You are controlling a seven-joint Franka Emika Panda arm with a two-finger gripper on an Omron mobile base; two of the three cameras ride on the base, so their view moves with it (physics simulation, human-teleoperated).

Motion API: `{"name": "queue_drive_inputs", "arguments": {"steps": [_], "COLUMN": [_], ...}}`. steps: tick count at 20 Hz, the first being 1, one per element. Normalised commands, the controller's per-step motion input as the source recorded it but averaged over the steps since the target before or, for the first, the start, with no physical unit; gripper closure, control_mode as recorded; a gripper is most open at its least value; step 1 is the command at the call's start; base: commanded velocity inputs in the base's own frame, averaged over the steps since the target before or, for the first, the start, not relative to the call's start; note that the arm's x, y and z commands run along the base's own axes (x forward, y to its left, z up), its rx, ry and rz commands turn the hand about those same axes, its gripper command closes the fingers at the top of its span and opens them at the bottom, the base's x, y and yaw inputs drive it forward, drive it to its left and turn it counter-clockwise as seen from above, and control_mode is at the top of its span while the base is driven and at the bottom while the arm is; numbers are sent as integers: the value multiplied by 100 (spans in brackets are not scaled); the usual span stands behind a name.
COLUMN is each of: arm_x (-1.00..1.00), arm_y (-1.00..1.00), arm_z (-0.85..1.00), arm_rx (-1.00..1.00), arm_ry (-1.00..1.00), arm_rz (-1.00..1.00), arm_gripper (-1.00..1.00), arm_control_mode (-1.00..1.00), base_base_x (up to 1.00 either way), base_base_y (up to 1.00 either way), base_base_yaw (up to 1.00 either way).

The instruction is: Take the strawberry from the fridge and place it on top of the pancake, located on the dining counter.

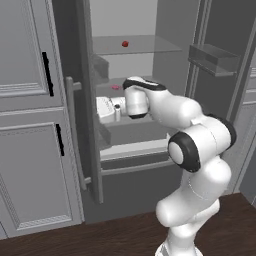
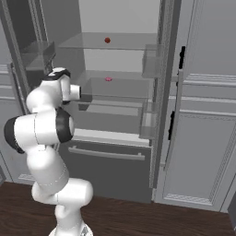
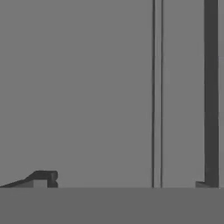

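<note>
The fridge (image 1: 135,187) (image 2: 108,173) stands with both doors open. The strawberry (image 1: 125,44) (image 2: 107,40), a tiny red lump, rests on the upper glass shelf. My gripper (image 1: 104,111) (image 2: 84,97) (image 3: 122,181) is in front of the fridge, one shelf level lower and to the left of the strawberry, well apart from it. Its fingertips (image 3: 43,177) stand wide apart with nothing between them, facing the left fridge door. The pancake and the dining counter are out of view.
A flat pale pink piece (image 1: 115,87) (image 2: 108,79) lies on the middle shelf. Door bins (image 1: 215,57) (image 2: 150,120) jut from the open doors on both sides. Light grey panelled cabinets (image 1: 30,125) (image 2: 203,138) flank the fridge. The floor is dark wood (image 2: 138,216).
</note>
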Motion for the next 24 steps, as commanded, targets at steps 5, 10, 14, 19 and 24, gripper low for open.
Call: {"name": "queue_drive_inputs", "arguments": {"steps": [5, 10, 14, 19, 24], "arm_x": [-33, -14, 0, 0, -5], "arm_y": [65, -19, -92, -98, -98], "arm_z": [0, 0, 0, 0, 0], "arm_rx": [-3, 0, 0, -12, -26], "arm_ry": [3, 0, 3, -4, -22], "arm_rz": [0, -3, -16, -7, 8], "arm_gripper": [-100, -100, -100, -100, -100], "arm_control_mode": [-100, -100, -100, -100, -100], "base_base_x": [0, 0, 0, 0, 0], "base_base_y": [0, 0, 0, 0, 0], "base_base_yaw": [0, 0, 0, 0, 0]}}
